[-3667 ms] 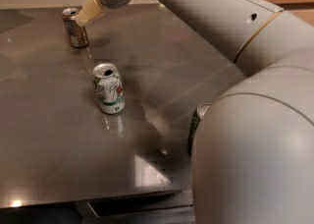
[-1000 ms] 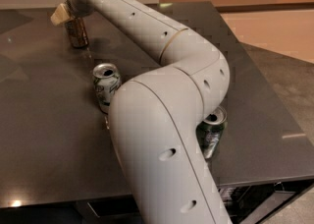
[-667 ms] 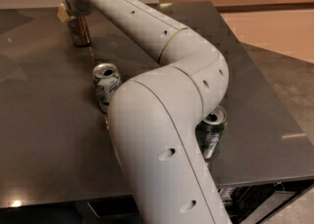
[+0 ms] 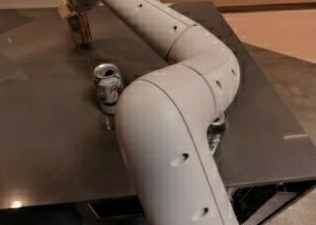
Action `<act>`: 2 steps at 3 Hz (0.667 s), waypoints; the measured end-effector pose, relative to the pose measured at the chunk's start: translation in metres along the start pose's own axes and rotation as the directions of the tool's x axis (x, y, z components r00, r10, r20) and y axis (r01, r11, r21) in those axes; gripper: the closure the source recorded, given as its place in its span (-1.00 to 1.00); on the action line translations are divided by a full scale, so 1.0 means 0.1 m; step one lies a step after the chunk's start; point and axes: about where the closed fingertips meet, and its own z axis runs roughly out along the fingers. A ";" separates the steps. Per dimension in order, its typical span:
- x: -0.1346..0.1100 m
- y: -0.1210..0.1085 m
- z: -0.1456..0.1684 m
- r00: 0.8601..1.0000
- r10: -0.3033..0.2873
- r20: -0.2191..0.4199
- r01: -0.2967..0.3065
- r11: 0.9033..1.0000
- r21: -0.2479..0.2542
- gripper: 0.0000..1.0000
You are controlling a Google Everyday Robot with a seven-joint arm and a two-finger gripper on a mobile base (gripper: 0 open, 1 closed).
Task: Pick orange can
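Note:
The orange can (image 4: pixel 81 29) is at the far left of the dark table (image 4: pixel 44 135). It is brownish-orange, and its top is hidden by my gripper (image 4: pixel 73 13). The gripper comes down on it from above, with a beige finger (image 4: pixel 63 9) on the can's left side, and is shut on the can's upper part. The can looks slightly tilted, with a dark shadow spot just below its base. My arm (image 4: pixel 168 36) stretches from the lower middle of the camera view up to the can.
A white can with green and red print (image 4: pixel 107 89) stands upright in the middle left of the table. A dark green can (image 4: pixel 217 129) is mostly hidden behind my arm at the right. The table's front edge (image 4: pixel 59 200) runs along the bottom.
The gripper has come down over the top of the orange can and closed on it. The can now sits slightly higher than before. The other cans have not moved.

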 end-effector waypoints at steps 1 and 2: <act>-0.10 0.07 -0.25 1.000 0.004 0.013 -0.003 1.000 -0.022 1.00; -0.22 0.17 -0.55 1.000 -0.009 0.030 0.011 0.999 -0.048 1.00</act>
